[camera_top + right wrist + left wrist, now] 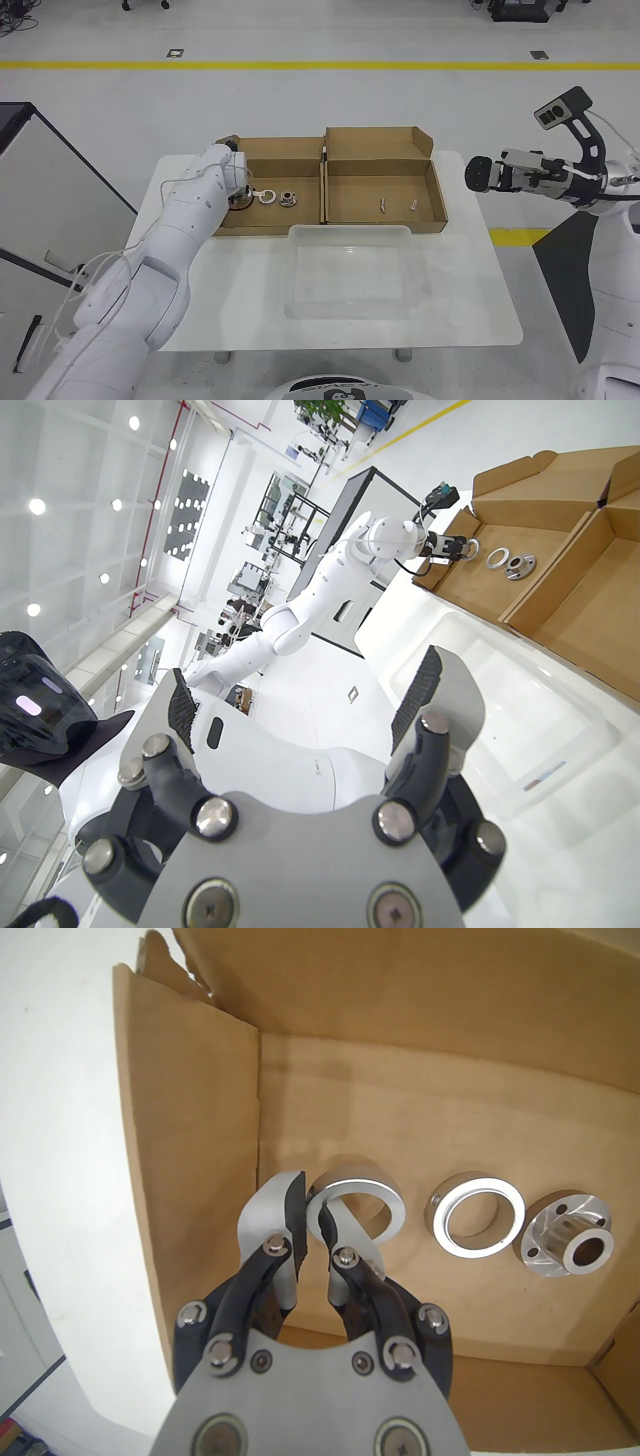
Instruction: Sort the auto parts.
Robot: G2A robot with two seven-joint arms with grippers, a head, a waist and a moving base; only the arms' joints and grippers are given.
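The left gripper is at the wall of a smooth aluminium ring, one finger inside its upward-facing bore. The ring lies flat in the cardboard box, near its 9 o'clock wall. A second ring and a flanged hub sit in a row toward 3 o'clock. The right gripper hangs spread open beyond the 3 o'clock edge of the table.
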